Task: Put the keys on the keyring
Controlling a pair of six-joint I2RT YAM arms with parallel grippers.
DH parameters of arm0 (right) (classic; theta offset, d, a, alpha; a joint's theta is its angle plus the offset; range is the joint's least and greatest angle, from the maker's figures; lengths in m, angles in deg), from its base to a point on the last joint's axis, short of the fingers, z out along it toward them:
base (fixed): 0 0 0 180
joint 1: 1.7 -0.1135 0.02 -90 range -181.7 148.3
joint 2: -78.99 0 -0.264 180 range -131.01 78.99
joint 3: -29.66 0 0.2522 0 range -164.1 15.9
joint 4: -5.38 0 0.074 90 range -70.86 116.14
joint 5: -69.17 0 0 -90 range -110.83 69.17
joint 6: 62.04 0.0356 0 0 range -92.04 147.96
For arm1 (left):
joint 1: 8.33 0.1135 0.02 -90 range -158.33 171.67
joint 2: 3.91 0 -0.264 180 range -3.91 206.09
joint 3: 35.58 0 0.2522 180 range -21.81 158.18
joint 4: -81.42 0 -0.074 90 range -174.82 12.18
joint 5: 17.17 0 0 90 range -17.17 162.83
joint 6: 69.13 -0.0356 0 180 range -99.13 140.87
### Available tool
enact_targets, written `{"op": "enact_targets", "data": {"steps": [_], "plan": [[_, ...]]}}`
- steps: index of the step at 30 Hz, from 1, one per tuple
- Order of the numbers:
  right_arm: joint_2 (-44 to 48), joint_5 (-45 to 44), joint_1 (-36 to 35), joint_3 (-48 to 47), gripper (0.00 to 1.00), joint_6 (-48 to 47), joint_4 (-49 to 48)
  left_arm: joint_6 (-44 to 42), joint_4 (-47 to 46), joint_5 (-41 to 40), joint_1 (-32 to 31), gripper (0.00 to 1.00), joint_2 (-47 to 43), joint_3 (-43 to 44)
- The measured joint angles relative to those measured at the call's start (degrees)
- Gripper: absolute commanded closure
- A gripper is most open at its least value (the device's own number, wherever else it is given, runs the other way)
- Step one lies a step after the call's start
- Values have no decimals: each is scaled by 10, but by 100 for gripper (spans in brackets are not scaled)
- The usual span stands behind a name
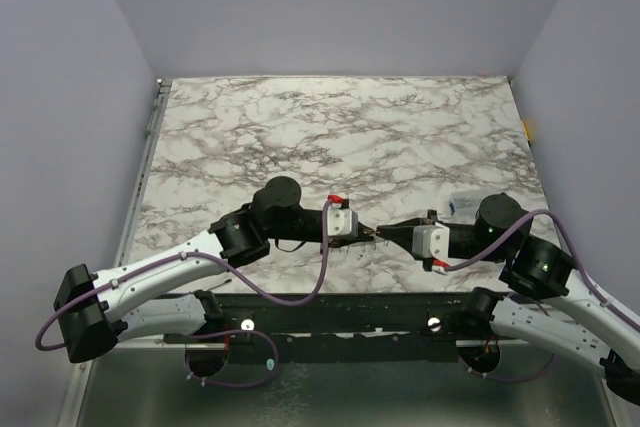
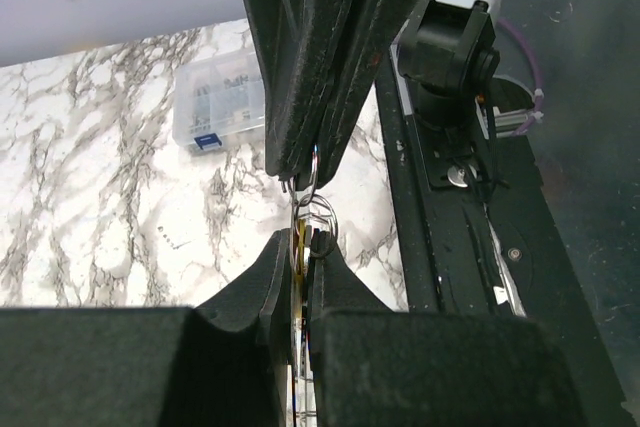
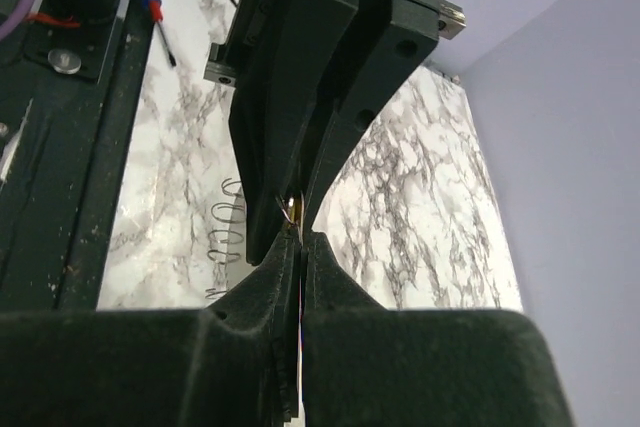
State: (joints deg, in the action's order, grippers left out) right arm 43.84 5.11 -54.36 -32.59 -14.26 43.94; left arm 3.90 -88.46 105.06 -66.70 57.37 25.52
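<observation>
My two grippers meet tip to tip above the near middle of the table: left gripper (image 1: 367, 232), right gripper (image 1: 386, 235). In the left wrist view my left gripper (image 2: 303, 243) is shut on the key (image 2: 298, 247), whose yellow head shows between the jaws. The thin grey keyring (image 2: 320, 215) loops just past those tips, and its upper part runs into the shut tips of my right gripper (image 2: 304, 183). In the right wrist view my right gripper (image 3: 301, 239) is shut on a thin wire of the ring. A yellow glint of the key (image 3: 293, 208) shows at the left gripper's tips.
A clear plastic box (image 2: 218, 102) with small parts stands on the marble table, behind the right arm (image 1: 463, 203). A thin wire coil (image 3: 228, 232) lies on the marble below the grippers. The black base rail (image 1: 330, 312) runs along the near edge.
</observation>
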Motion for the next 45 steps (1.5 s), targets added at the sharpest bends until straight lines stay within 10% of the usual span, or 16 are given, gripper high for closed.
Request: {"op": "enact_targets", "data": {"steps": [31, 45], "plan": [[-96, 33, 18, 183, 99, 382, -639, 35, -59, -16, 54, 100, -126, -54], [-9, -47, 10, 174, 50, 377, -488, 45, -91, -10, 61, 100, -110, -60]]}}
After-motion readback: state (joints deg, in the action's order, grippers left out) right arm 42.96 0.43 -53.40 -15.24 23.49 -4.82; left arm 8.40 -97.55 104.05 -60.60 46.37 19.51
